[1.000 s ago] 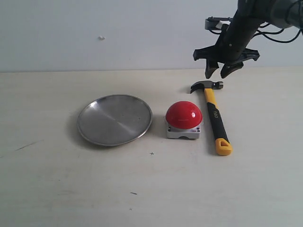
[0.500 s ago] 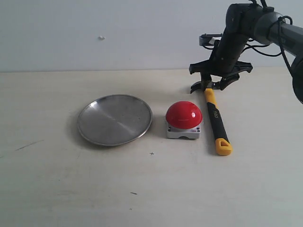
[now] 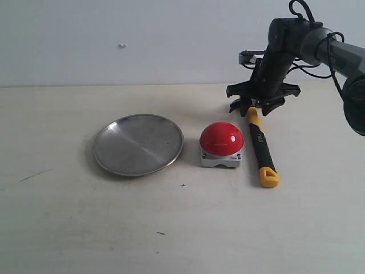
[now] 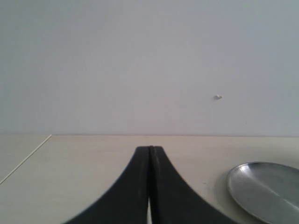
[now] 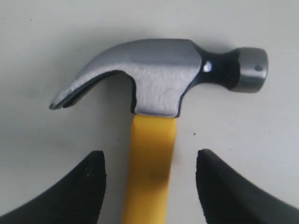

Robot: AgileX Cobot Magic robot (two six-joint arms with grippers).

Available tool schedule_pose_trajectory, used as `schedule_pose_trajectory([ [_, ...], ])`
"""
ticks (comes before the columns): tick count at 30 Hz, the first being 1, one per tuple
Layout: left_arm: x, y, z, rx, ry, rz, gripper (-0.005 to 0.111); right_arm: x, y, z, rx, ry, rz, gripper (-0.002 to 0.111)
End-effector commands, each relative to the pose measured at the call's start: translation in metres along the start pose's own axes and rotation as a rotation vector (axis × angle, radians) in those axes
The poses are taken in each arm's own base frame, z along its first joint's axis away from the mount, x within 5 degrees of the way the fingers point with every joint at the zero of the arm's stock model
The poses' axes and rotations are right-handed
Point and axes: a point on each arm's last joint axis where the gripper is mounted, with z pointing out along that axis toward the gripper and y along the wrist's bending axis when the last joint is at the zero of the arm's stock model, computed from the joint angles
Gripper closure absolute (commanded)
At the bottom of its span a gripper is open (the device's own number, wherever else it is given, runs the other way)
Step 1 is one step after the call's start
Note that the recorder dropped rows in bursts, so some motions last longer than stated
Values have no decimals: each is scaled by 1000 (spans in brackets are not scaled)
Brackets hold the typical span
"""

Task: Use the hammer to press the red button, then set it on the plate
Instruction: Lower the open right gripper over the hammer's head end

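Nearest on the pale, matte table (image 3: 171, 228), nothing had shifted since a second before. The small claw hammer with the dark metal head and yellow-and-black handle (image 3: 261, 149) lay flat, its butt toward six o'clock and its head toward twelve. The glossy red dome button on its square grey base (image 3: 221, 138) sat just beside it at nine o'clock. The round, shallow, brushed silver plate (image 3: 138, 144) lay further toward nine, apart from the button.

Farther back, my right gripper (image 3: 255, 109) had come down from above the hammer's head to table level. Its black jaws stood wide apart on either side of the smooth yellow neck (image 5: 149, 177), just below the scuffed grey steel head, gripping nothing. My left gripper (image 4: 150, 154) was pressed fully together and empty, the plate's rim at its four o'clock.
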Motion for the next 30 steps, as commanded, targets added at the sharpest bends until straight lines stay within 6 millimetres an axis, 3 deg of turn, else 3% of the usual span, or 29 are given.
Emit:
schedule_pose_trajectory([
  [1,0,0,0,0,-2,-7,107,-6,0,-3,3,-58,-2,53],
  [30,0,0,0,0,-2,-7,107,-8,0,6,4,-84,-1,53],
])
